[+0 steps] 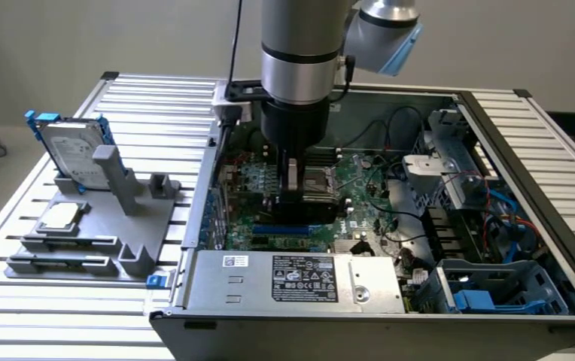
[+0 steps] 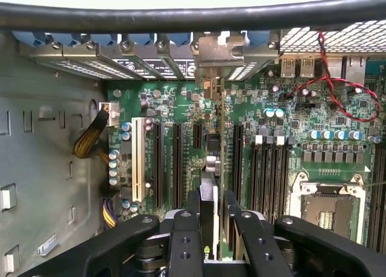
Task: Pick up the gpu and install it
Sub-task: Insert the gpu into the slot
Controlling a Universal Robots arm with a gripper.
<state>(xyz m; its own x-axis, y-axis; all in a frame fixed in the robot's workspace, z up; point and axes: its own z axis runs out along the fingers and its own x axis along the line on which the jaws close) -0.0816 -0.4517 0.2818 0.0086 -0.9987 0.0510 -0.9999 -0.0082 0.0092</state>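
Hand: clamped on thin green circuit-board gpu, held edge-on.
Place: inside open grey metal computer case, above green motherboard slots.

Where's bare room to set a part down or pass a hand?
Bare slatted aluminium table beyond the grey parts stand, and on the exterior view's right of the open computer case. Crowded inside, around the pincer gripping the green circuit-board gpu.

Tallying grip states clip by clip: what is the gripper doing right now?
Gripper: closed, holding the gpu edge-on.
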